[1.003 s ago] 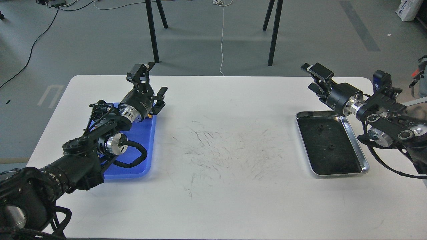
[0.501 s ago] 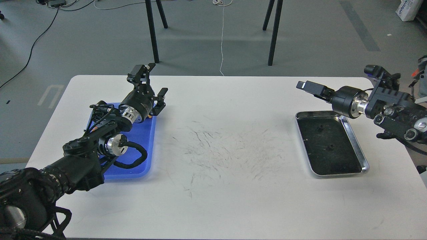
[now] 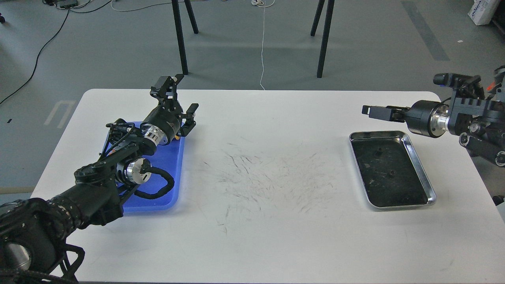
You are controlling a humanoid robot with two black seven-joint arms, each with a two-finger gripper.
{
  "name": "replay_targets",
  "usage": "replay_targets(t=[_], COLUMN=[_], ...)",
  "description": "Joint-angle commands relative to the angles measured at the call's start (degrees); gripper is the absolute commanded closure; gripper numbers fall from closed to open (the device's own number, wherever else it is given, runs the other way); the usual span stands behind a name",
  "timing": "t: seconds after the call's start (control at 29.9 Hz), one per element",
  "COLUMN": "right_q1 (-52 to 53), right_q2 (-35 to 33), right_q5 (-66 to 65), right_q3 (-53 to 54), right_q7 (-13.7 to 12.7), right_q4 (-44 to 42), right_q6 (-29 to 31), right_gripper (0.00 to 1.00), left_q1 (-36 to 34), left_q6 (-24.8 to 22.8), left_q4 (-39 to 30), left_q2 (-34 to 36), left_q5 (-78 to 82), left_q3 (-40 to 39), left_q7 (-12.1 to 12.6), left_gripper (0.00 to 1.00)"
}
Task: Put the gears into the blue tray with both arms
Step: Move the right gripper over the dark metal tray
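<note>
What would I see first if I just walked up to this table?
Probably the bright blue tray on the left, with a big black robot arm stretched over it, its left claw open. On the right, a shiny steel tray holds two tiny black gears, and the right claw hovers just beyond it.

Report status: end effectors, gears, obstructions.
Left end effector open above bright blue plastic tray. Right end effector unreadable. Two small black gears in steel tray.

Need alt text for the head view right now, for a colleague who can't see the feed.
Two small black toothed gears lie in a shiny steel tray on the white table's right, the right claw hovering beyond it. The open left claw sits above the far end of the shallow bright blue plastic tray.
</note>
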Motion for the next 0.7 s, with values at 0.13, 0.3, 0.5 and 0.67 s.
replay_targets(t=[0.13,0.3,0.5,0.67], right_q1=[2.96,2.79,2.79,2.61], right_q2=[-0.04,0.40,0.67,1.72], right_q5=[-3.21,-4.80,-5.94,-6.21], right_q3=[-7.17,-7.26,-9.27,-12.35], right_q7=[0.00,0.00,0.00,0.00], right_q4=[0.00,-1.05,-1.14,-1.75], right_q6=[0.18,0.18,1.15,1.15], right_gripper=[0.01,0.01,0.01,0.01], left_q1=[0.50,0.50,0.50,0.50], left_q6=[0.00,0.17,0.00,-0.09], left_q4=[0.00,0.00,-0.09,-0.26], left_q2=[0.00,-0.17,-0.17,-0.17], left_q5=[0.00,0.17,1.14,1.75], left_q3=[0.00,0.00,0.00,0.00], left_q7=[0.00,0.00,0.00,0.00], left_gripper=[0.00,0.00,0.00,0.00])
